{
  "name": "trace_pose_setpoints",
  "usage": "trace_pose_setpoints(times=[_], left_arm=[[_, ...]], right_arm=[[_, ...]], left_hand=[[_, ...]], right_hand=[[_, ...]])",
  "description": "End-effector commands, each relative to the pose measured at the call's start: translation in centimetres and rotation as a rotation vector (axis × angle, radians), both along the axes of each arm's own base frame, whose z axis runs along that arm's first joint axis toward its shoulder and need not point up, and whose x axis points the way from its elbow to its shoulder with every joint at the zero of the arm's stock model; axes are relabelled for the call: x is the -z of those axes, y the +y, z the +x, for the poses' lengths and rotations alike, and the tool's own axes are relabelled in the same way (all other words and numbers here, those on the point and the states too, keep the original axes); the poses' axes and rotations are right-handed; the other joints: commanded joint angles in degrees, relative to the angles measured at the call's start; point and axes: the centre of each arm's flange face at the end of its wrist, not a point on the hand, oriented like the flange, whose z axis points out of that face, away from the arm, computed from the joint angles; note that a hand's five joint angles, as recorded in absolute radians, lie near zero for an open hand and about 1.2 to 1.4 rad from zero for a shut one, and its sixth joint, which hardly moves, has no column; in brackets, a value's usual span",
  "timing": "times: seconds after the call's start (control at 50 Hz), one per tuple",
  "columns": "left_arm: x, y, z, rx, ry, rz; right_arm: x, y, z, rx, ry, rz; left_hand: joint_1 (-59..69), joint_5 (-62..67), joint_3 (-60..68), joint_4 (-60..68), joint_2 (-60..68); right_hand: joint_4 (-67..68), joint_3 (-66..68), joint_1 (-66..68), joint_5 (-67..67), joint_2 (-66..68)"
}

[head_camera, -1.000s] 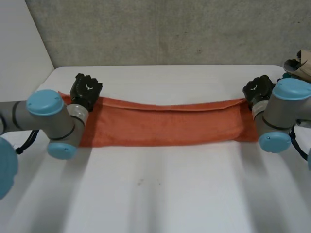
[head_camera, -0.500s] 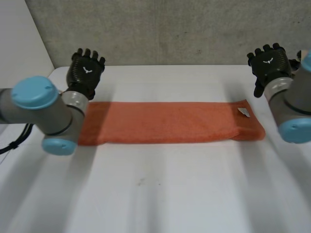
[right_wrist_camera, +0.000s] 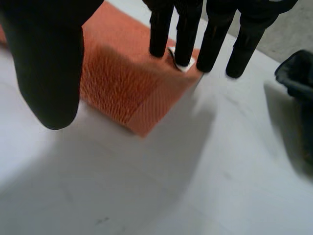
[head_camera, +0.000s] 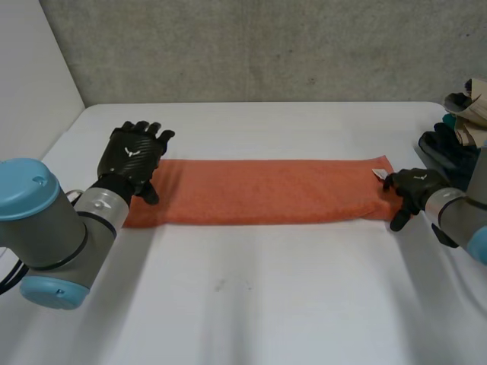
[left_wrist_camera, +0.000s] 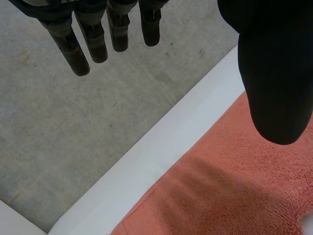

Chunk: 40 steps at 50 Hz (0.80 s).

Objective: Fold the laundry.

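My left hand [head_camera: 133,156] and right hand [head_camera: 411,188] hung with fingers apart at the ends of the soft, floppy orange towel [head_camera: 259,190], and I reckoned its corners were best to pinch.

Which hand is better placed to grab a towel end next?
Right, probably. The right hand has fingers at the end of the towel, by its white tag; the left hand has fingers pointing past the far edge.

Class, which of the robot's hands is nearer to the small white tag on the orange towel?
Right. The right hand sits beside the small white tag at one end of the folded orange terry towel; the left hand is at the opposite end.
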Motion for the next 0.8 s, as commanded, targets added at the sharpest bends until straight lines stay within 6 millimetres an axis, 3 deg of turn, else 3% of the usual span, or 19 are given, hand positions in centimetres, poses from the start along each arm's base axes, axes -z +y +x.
trace_pose_setpoints(times=[0.02,0.12,0.26,0.3,0.36,0.44,0.46,0.52,0.54,0.58,0.6,0.62,0.7,0.76,0.8], left_arm=[[-0.2,0.0,-0.1,0.001,0.000,-0.008],[-0.7,0.0,0.0,-0.002,0.004,-0.018],[-2.4,0.3,0.5,-0.013,0.019,-0.056],[-2.9,0.6,0.8,-0.018,0.021,-0.063],[-3.2,0.8,1.2,-0.027,0.021,-0.065],[-3.7,1.0,2.0,-0.045,0.021,-0.068],[-4.0,1.0,2.3,-0.055,0.023,-0.074],[-4.2,0.8,2.8,-0.068,0.025,-0.078],[-4.5,0.8,2.9,-0.071,0.030,-0.083],[-4.7,0.8,2.9,-0.073,0.034,-0.087],[-4.9,0.8,3.0,-0.074,0.037,-0.091],[-5.1,0.9,3.1,-0.076,0.043,-0.095],[-5.2,0.8,3.4,-0.087,0.052,-0.091],[-4.9,0.9,3.5,-0.089,0.057,-0.080],[-4.7,0.8,3.7,-0.094,0.057,-0.070]], right_arm=[[0.8,-1.2,-0.7,0.020,0.065,-0.080],[-0.1,-1.7,-2.5,0.098,0.220,-0.154],[-0.4,-2.1,-7.1,0.125,0.660,-0.195],[-1.3,-2.6,-7.9,0.148,0.773,-0.250],[-2.6,-3.1,-7.7,0.177,0.802,-0.323],[-5.5,-2.8,-3.6,0.120,0.748,-0.505],[-6.7,-2.1,-0.5,0.047,0.701,-0.594],[-8.1,-0.6,4.5,-0.085,0.615,-0.724],[-8.6,0.6,7.6,-0.179,0.555,-0.794],[-8.7,1.9,10.7,-0.280,0.500,-0.855],[-8.6,2.6,12.2,-0.331,0.474,-0.883],[-8.3,4.0,15.1,-0.435,0.418,-0.931],[-6.1,8.3,21.7,-0.708,0.291,-0.993],[-3.3,10.7,24.8,-0.863,0.213,-0.971],[-1.7,11.5,25.6,-0.913,0.182,-0.944]], left_hand=[[-0.68,-2.59,-1.92,-1.38,-1.62],[-0.68,-2.59,-1.92,-1.38,-1.62],[-0.68,-2.59,-1.92,-1.38,-1.62],[-0.68,-2.59,-1.92,-1.38,-1.62],[-0.68,-2.59,-1.92,-1.38,-1.62],[-0.68,-2.59,-1.92,-1.38,-1.62],[-0.68,-2.59,-1.92,-1.38,-1.62],[-0.68,-2.59,-1.92,-1.38,-1.62],[-0.68,-2.59,-1.92,-1.38,-1.62],[-0.68,-2.59,-1.92,-1.38,-1.62],[-0.68,-2.59,-1.92,-1.38,-1.62],[-0.68,-2.59,-1.92,-1.38,-1.62],[-0.68,-2.59,-1.92,-1.38,-1.62],[-0.68,-2.59,-1.92,-1.38,-1.62],[-0.68,-2.59,-1.92,-1.38,-1.62]], right_hand=[[52.71,52.70,52.24,52.36,52.73],[52.71,52.70,52.24,52.36,52.73],[52.71,52.70,52.24,52.36,52.73],[52.71,52.70,52.24,52.36,52.73],[52.71,52.70,52.24,52.36,52.73],[52.71,52.70,52.24,52.36,52.73],[52.71,52.70,52.24,52.36,52.73],[52.71,52.70,52.24,52.36,52.73],[52.71,52.70,52.24,52.36,52.73],[52.71,52.70,52.24,52.36,52.73],[52.71,52.70,52.24,52.36,52.73],[52.71,52.70,52.24,52.36,52.73],[52.71,52.70,52.24,52.36,52.73],[52.71,52.70,52.24,52.36,52.73],[52.71,52.70,52.24,52.36,52.73]])
